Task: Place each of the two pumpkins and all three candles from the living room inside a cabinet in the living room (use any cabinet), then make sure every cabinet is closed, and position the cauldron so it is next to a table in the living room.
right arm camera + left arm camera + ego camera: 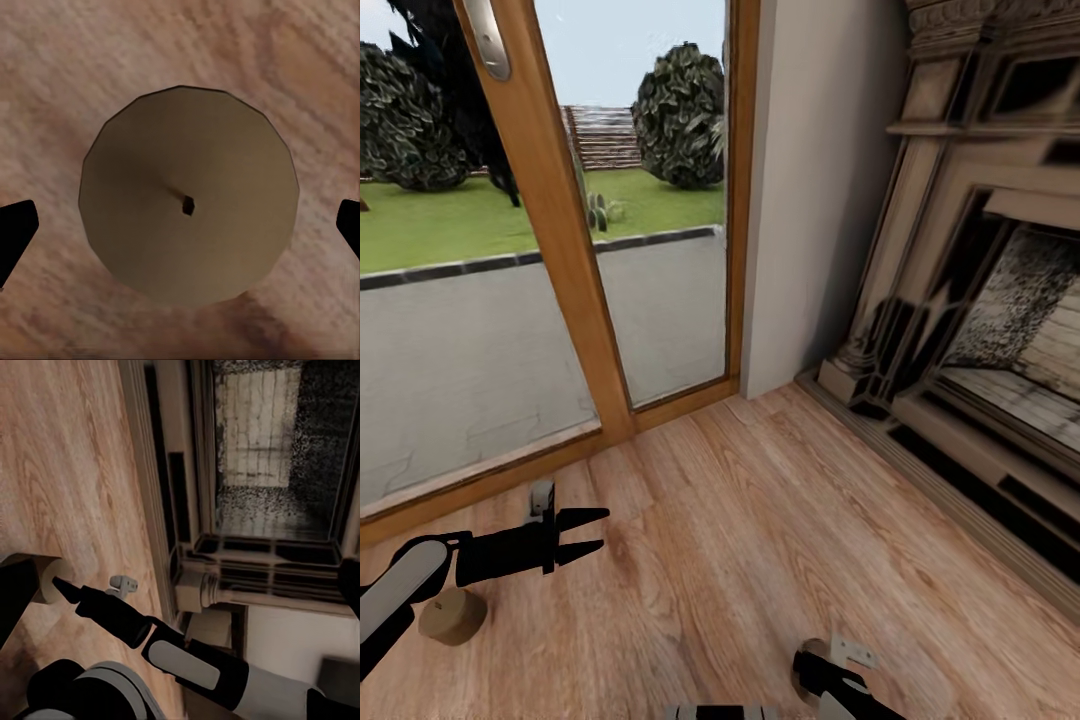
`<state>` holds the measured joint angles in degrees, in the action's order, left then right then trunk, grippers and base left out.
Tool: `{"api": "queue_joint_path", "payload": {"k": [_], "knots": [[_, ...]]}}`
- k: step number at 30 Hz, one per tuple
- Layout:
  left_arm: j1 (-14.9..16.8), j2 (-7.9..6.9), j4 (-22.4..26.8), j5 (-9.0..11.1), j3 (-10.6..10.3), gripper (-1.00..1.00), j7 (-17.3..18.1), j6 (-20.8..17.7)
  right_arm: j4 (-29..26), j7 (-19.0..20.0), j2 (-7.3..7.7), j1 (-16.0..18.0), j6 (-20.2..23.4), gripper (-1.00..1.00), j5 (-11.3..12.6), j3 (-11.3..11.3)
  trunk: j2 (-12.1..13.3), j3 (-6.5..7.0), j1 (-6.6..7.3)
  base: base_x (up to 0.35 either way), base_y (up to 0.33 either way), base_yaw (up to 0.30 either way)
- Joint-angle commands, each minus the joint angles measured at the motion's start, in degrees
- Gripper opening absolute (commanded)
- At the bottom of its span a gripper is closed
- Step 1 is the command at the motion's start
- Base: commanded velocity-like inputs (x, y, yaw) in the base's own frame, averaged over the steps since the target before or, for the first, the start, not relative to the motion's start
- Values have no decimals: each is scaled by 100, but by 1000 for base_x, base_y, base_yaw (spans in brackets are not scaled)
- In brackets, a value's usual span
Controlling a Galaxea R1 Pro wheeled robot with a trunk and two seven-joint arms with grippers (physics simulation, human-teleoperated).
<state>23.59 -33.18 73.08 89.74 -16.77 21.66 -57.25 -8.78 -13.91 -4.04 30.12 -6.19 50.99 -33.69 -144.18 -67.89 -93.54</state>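
Candle under right hand [180, 232]: short stubby cylinder, dull tan-brown, flat faceted top, small dark wick at centre. In the right wrist view the candle [187, 195] stands upright on the floor [67, 45] directly below the hand, between the two dark fingertips [15, 229], which sit wide apart on either side and clear of its rim. Hand spread, gripping nothing. In the head view only the wrist end of this arm shows, with part of the candle [801, 668] just beside it.

Second candle [452, 615]: same stubby shape, pale tan, lying near the left arm, behind and below the left hand [592, 532] (not between its fingers). Left hand fingers parted, nothing between them.

Surroundings:
- Floor [740, 540]: wood planks, warm brown, visible grain, no obstacle near either candle.
- Ahead of the left hand: glazed door [560, 280] with a light wood frame and a metal handle [488, 35]; paving, lawn and shrubs behind the glass.
- Beyond the right hand: plain pale wall [810, 180], then a fireplace [980, 300] with a carved stone-look surround, stepped mouldings and a sooty brick interior.
- Left wrist view: right arm [195, 664] in black and white segments reaching down to the candle [52, 577]; fireplace [270, 472] beyond it.
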Motion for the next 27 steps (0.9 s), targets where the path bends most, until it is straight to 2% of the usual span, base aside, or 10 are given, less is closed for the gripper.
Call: {"api": "queue_joint_path", "payload": {"k": [1,12,27], "knots": [[5,-5,-4,-27,-11,100,48,-3,-1,-24,0,3,-22,100,56,-50,-4,-27,-1,0,0,0],[5,-12,-4,-35,-11,100,48,-4,-1,-24,0,3,-22,100,52,-50,-18,-271,-29,0,0,0],[5,-13,-4,-9,-11,100,48,-3,-1,-24,0,3,-22,100,53,-50,-18,-271,-29,5,0,0]]}}
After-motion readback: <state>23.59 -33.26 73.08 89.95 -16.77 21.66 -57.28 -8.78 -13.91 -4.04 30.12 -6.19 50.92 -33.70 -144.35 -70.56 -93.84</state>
